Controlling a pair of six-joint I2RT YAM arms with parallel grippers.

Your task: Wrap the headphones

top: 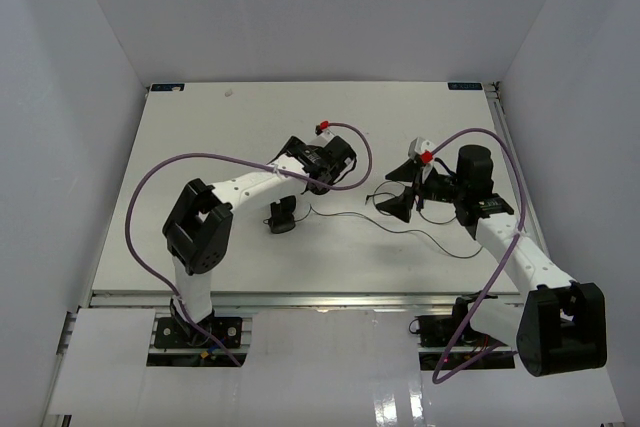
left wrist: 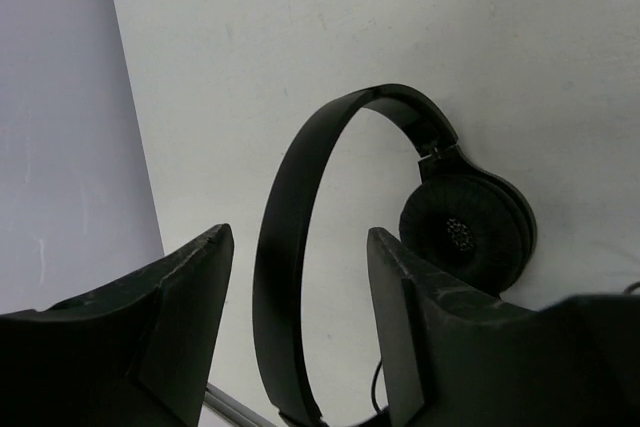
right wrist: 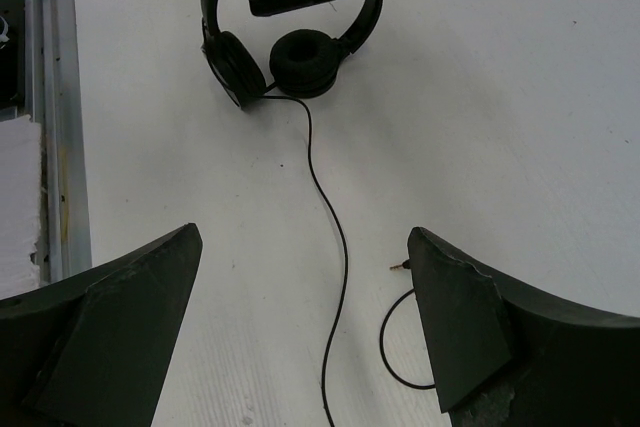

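The right pincer [right wrist: 305, 237] hovers well above the white desk [top: 200, 127] with its two fingers spread wide and nothing pinched. The thin black cord [right wrist: 345, 277] runs along the desk through the gap between them, touching neither finger. Just beside the right finger the cord curls into a small loop, and its plug [right wrist: 399, 267] lies on the desk next to that. Farther on, the cord leads to the headphones [top: 283, 215], which sit near the middle of the desk with both earcups down and close together. Their headband [left wrist: 285, 207] arches up into the left pincer [left wrist: 300, 235]. That pincer is spread too, and the band passes between its fingers with a gap on each side. One padded earcup [left wrist: 465, 232] shows past its right finger.
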